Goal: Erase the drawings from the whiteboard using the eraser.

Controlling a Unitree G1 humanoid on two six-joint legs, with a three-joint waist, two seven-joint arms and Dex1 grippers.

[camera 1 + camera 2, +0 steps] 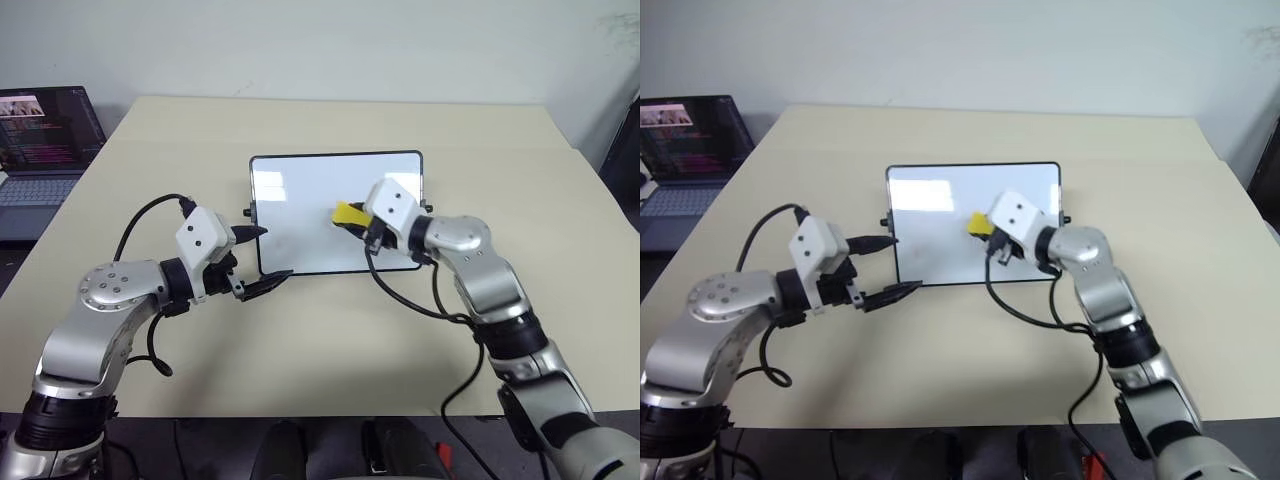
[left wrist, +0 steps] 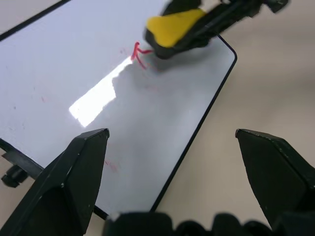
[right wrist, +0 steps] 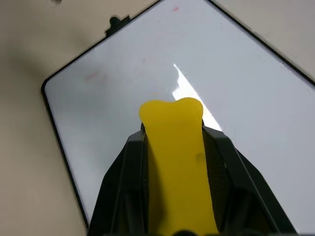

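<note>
Right gripper (image 1: 352, 222) clamped on eraser (image 1: 347, 214), over whiteboard (image 1: 300, 200) right of centre | left wrist: red mark (image 2: 139, 53) touches eraser's dark underside; left gripper (image 2: 172, 142) apart, at board's near-left corner | right wrist: eraser's long axis along fingers

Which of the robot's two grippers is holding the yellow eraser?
The right gripper, over the whiteboard, is shut on the eraser. The left gripper is open and holds nothing.
</note>
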